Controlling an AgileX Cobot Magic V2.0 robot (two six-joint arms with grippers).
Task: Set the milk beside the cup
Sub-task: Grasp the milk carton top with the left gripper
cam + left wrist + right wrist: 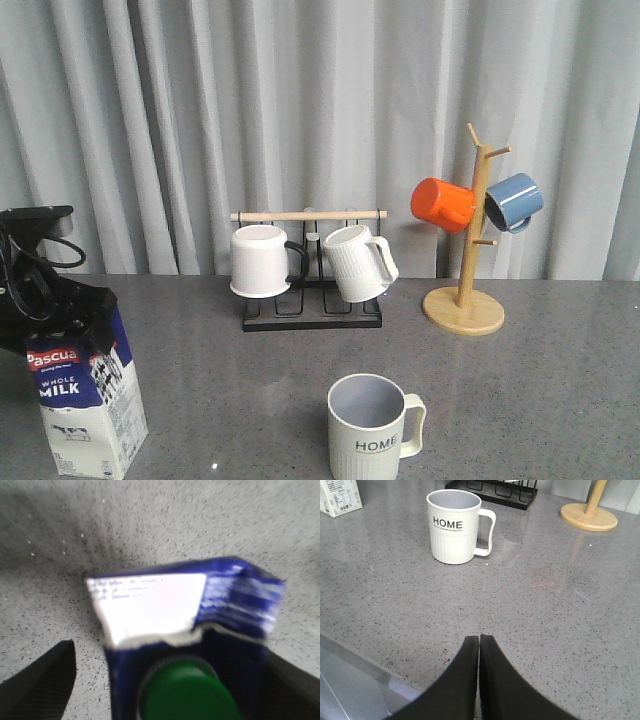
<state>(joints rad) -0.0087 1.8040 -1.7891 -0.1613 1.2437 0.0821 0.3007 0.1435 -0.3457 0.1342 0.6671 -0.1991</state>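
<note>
The milk (pixel 85 400) is a blue-and-white carton standing upright at the table's front left. Its base also shows in the right wrist view (pixel 339 497). My left gripper (pixel 72 312) sits over the carton's top. In the left wrist view the left gripper (pixel 170 652) is open, its fingers (pixel 42 685) on either side of the gable and green cap (pixel 185 692), with bare table between one finger and the carton. The cup (pixel 372 430), cream, ribbed and printed HOME, stands at the front centre, well right of the milk. My right gripper (pixel 479 639) is shut and empty, short of the cup (pixel 454 526).
A black wire rack (pixel 312 315) at the back centre holds a plain white mug (pixel 260 262) and a ribbed white mug (pixel 355 262). A wooden mug tree (pixel 464 305) at the back right carries an orange mug (pixel 443 204) and a blue mug (pixel 514 201). A grey curtain hangs behind.
</note>
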